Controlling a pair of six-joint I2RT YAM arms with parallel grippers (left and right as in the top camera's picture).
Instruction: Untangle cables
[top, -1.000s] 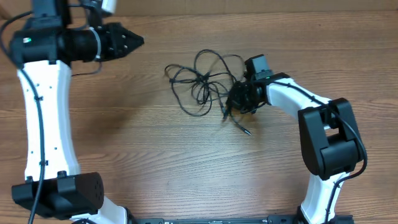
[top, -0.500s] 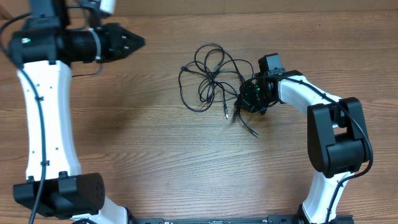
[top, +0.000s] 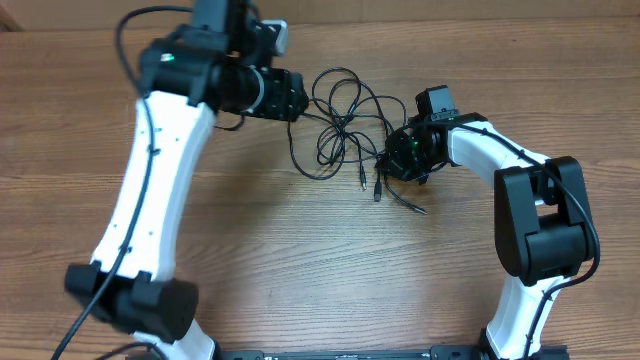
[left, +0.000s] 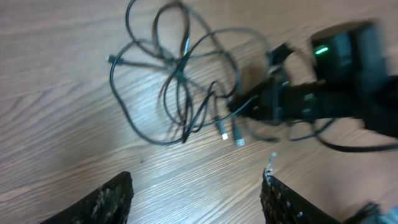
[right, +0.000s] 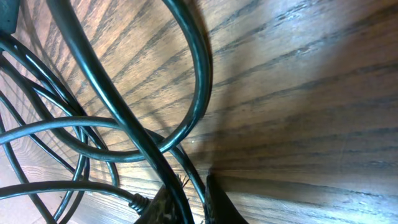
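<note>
A brown wood-grain desk (top: 250, 250) fills the overhead view. The left arm (top: 160, 160), white with black joints, rises from the lower left of the frame to the upper middle. The right arm (top: 490, 150), of the same build, stands at the right edge and bends in toward the centre.

The left tool (top: 298, 98) sits at the upper middle of the overhead view, right at the left edge of the tangle; it is high above the desk and touches no cord. In the left wrist view its two dark fingers (left: 109, 199) show at the lower left and lower right corners, set wide apart with only bare desk between them.

The right tool (top: 397, 160) is low on the desk, just right of centre, at the right edge of the tangle. The right wrist view shows its tips drawn narrow at the bottom of the frame, with one cord running between them.

The thin black cables (top: 340, 120) lie on the desk in the upper middle of the frame, between the two tools, in several overlapping loops that cross near the centre. Two small light-tipped plugs (top: 377, 190) rest side by side on the wood at the lower right of the tangle, just left of and below the right tool, and a loose end trails off to the lower right.
</note>
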